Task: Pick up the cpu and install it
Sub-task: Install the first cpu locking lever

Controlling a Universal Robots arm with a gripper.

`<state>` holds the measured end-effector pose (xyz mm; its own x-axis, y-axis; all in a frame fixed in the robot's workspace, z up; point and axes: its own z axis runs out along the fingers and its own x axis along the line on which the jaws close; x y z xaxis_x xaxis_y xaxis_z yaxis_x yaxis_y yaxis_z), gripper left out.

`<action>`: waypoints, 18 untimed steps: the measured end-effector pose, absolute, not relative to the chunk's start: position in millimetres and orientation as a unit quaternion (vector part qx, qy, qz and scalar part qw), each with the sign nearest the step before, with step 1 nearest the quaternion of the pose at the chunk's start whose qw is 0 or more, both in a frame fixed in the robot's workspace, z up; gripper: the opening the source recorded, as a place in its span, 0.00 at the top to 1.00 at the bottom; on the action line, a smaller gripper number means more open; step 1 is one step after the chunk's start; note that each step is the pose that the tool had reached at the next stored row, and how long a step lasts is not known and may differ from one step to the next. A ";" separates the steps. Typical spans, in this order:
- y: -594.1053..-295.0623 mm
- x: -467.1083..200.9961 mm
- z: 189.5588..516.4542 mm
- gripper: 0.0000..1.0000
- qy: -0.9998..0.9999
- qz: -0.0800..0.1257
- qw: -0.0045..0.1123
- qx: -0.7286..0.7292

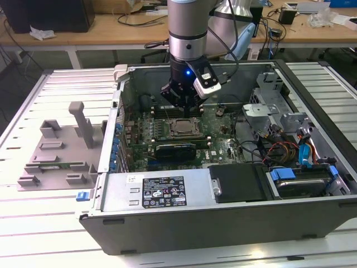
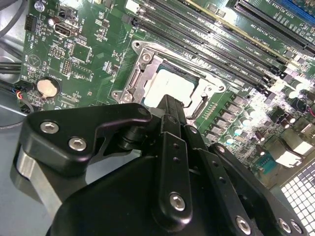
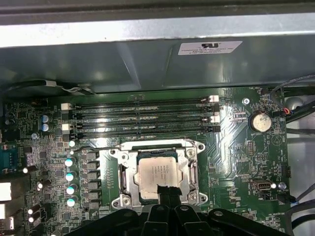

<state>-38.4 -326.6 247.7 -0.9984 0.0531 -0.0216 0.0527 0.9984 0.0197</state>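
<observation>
The cpu (image 3: 156, 172) has a pale metal top, smooth with a soft satin sheen. Around it the socket frame (image 3: 123, 173) is bright bare metal. The motherboard (image 3: 231, 162) is green with a glossy lacquered look. The hand (image 2: 170, 103) is matt black, set with shiny steel screw heads. The computer case (image 1: 223, 223) is dull grey sheet metal. The fixture block (image 1: 56, 151) at the exterior view's left is matt grey plastic. The bench (image 1: 33, 234) looks like pale ribbed metal, and the arm (image 1: 187, 22) is brushed silver.
</observation>
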 end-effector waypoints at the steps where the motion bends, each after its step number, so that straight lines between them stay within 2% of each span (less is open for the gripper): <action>1: -326.6 -38.4 247.7 0.89 1.000 0.010 0.011 0.026; 18: -326.6 -67.7 247.7 0.89 1.000 0.010 0.011 0.026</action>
